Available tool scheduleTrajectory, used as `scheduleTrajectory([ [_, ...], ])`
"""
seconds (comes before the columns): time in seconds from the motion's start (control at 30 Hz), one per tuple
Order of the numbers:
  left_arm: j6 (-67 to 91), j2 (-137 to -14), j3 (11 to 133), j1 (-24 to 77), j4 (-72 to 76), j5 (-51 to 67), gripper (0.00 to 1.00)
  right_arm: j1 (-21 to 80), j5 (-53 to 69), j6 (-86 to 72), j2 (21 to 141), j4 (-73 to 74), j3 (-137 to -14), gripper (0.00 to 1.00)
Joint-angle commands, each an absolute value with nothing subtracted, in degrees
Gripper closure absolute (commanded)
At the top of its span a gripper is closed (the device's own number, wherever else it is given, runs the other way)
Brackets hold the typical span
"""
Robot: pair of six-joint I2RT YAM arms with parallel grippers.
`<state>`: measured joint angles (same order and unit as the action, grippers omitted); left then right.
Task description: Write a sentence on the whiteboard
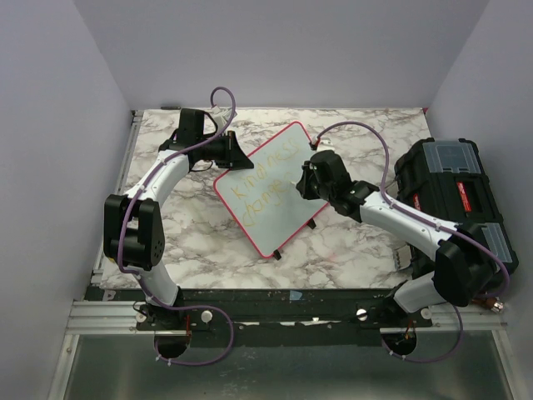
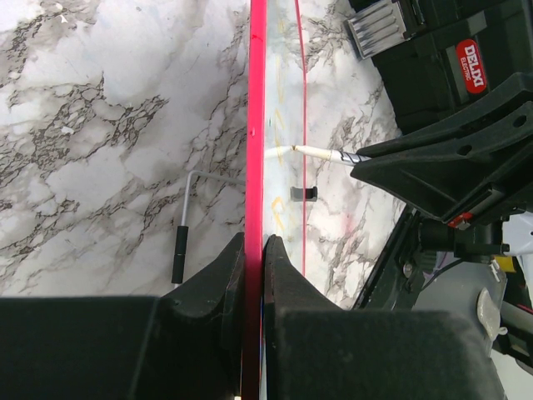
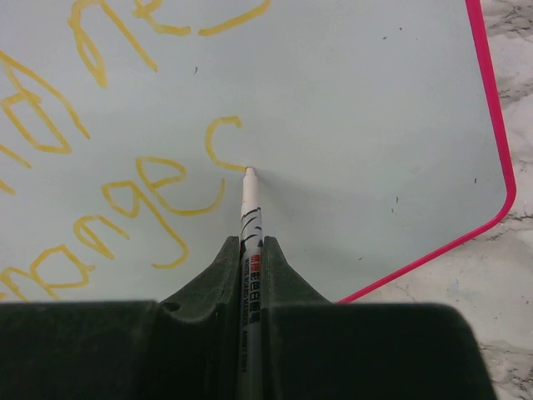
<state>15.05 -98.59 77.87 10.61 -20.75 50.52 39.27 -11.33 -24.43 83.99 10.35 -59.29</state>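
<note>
Clamped the whiteboard's (image 1: 279, 208) rim in the left claw (image 2: 254, 242), midway between the desk's (image 1: 350, 250) side edges, and touched the marker (image 3: 248, 204) gripped in the right claw (image 3: 250, 243) to the yellow sentence's (image 1: 262, 177) end.

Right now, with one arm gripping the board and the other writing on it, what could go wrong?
1. The left pincer holds the whiteboard only by its thin red edge, so pen pressure might twist it or make it slip.
2. The marker is pinched in the right pincer by narrow tips and might tilt, spoiling the yellow letters.
</note>
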Motion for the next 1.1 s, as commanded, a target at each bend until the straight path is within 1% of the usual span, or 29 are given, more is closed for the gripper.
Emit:
scheduleTrajectory([
  [0.0,8.8,-99.5,77.2,11.6,-22.2,47.3,1.0,39.4,-12.5,-24.5,85.0,14.8,-57.3,0.99],
  [0.5,9.0,-99.9,78.2,11.8,-22.6,46.8,1.0,39.4,-2.6,-26.8,84.0,16.7,-57.1,0.99],
  [0.63,8.7,-99.2,78.0,11.9,-22.8,46.0,1.0,39.3,-0.8,-27.4,81.4,16.0,-58.2,0.99],
  [0.77,9.1,-99.0,77.3,11.9,-22.3,45.7,1.0,39.4,-5.8,-28.7,74.5,14.9,-58.5,0.99],
  [0.87,9.6,-98.2,76.4,11.9,-21.2,44.8,1.0,39.4,-9.3,-29.0,68.7,12.2,-56.4,0.99],
  [0.97,10.0,-97.4,76.2,11.9,-21.1,44.1,1.0,39.4,-11.4,-28.5,66.1,11.5,-55.0,0.99],
  [1.07,10.9,-96.5,76.1,11.9,-21.2,43.4,1.0,39.4,-11.6,-27.9,66.0,11.6,-54.1,0.99],
])
